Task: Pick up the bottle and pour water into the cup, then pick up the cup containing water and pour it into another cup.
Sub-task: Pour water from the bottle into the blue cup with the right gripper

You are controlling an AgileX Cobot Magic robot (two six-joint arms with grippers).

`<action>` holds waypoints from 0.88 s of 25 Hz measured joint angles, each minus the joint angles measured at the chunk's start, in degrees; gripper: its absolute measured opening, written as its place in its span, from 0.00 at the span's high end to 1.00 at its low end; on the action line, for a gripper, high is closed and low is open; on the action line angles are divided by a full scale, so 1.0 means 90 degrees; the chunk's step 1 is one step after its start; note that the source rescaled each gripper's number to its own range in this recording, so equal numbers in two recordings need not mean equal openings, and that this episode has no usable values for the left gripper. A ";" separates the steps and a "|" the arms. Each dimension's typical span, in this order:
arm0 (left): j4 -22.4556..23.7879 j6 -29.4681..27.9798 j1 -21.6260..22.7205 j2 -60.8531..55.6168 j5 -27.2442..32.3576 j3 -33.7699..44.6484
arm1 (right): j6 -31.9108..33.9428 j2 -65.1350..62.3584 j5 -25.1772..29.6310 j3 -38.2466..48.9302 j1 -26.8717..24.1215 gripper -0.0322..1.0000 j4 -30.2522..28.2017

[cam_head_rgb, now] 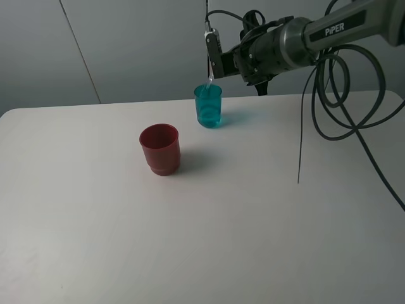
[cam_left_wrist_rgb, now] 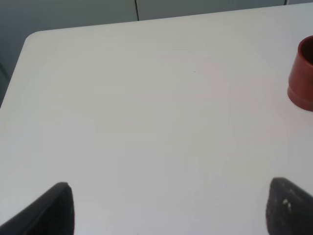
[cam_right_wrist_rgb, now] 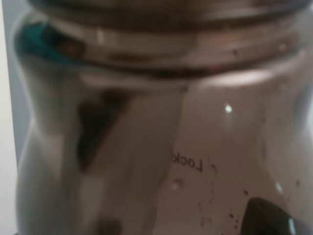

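Observation:
The smoky grey-brown see-through bottle [cam_right_wrist_rgb: 156, 147] fills the right wrist view, threaded neck uppermost in the picture. My right gripper [cam_head_rgb: 218, 56] is shut on it, holding it tipped just above the rim of the teal-blue cup [cam_head_rgb: 208, 106]. A thin pale stream runs down into that cup, whose teal colour [cam_right_wrist_rgb: 34, 39] shows through the bottle. In front of and left of the teal one stands the red cup [cam_head_rgb: 159, 149], upright, also at the edge of the left wrist view [cam_left_wrist_rgb: 303, 73]. My left gripper [cam_left_wrist_rgb: 168, 210] is open over bare table, well clear of the red cup.
The white table [cam_head_rgb: 253, 221] carries only the two cups. Black cables [cam_head_rgb: 345, 95] loop down from the right arm at the back right, and one strand [cam_head_rgb: 299, 145] hangs close to the tabletop. A grey wall stands behind the table.

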 joint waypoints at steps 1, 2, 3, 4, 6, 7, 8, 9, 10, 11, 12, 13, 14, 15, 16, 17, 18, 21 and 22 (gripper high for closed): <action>0.0000 0.0000 0.0000 0.0000 0.0000 0.0000 | -0.0062 0.0000 0.0000 0.0000 0.0000 0.97 0.0000; 0.0000 0.0000 0.0000 0.0000 0.0000 0.0000 | -0.0124 0.0000 0.0000 0.0000 0.0000 0.97 0.0000; 0.0000 0.0000 0.0000 0.0000 0.0000 0.0000 | -0.0190 -0.0011 0.0000 0.0000 0.0000 0.97 0.0000; 0.0000 0.0000 0.0000 0.0000 0.0000 0.0000 | -0.0236 -0.0011 0.0000 0.0000 0.0000 0.97 -0.0012; 0.0000 0.0000 0.0000 0.0000 0.0000 0.0000 | -0.0363 -0.0011 0.0000 0.0000 0.0000 0.97 -0.0012; 0.0000 0.0000 0.0000 0.0000 0.0000 0.0000 | -0.0430 -0.0011 0.0000 0.0000 0.0000 0.97 -0.0012; 0.0000 0.0000 0.0000 0.0000 0.0000 0.0000 | -0.0486 -0.0011 0.0000 0.0000 0.0000 0.97 -0.0012; 0.0000 0.0000 0.0000 0.0000 0.0000 0.0000 | -0.0554 -0.0011 0.0015 0.0000 0.0000 0.97 -0.0012; 0.0000 0.0000 0.0000 0.0000 0.0000 0.0000 | -0.0581 -0.0011 0.0015 0.0000 0.0000 0.97 -0.0024; 0.0000 0.0000 0.0000 0.0000 0.0000 0.0000 | -0.0597 -0.0011 0.0015 0.0000 0.0000 0.97 -0.0024; 0.0000 0.0000 0.0000 0.0000 0.0000 0.0000 | -0.0624 -0.0011 0.0015 0.0000 0.0000 0.97 -0.0024; 0.0000 0.0000 0.0000 0.0000 0.0000 0.0000 | -0.0650 -0.0011 0.0015 0.0000 0.0000 0.97 -0.0024; 0.0000 0.0000 0.0000 0.0000 0.0000 0.0000 | -0.0700 -0.0011 0.0025 0.0000 0.0000 0.97 -0.0024; 0.0000 0.0000 0.0000 0.0000 0.0000 0.0000 | -0.0728 -0.0011 0.0025 0.0000 0.0000 0.97 -0.0024; 0.0000 0.0000 0.0000 0.0000 0.0000 0.0000 | -0.0763 -0.0011 0.0025 0.0000 0.0000 0.97 -0.0024; 0.0000 0.0000 0.0000 0.0000 0.0000 0.0000 | -0.0814 -0.0011 0.0025 0.0000 0.0000 0.97 -0.0024; 0.0000 0.0000 0.0000 0.0000 0.0000 0.0000 | -0.0858 -0.0011 0.0042 0.0000 0.0000 0.97 -0.0024; 0.0000 0.0000 0.0000 0.0000 0.0000 0.0000 | -0.0985 -0.0011 0.0081 0.0000 0.0015 0.97 -0.0024; 0.0000 0.0000 0.0000 0.0000 0.0000 0.0000 | -0.1030 -0.0011 0.0088 0.0000 0.0017 0.97 -0.0024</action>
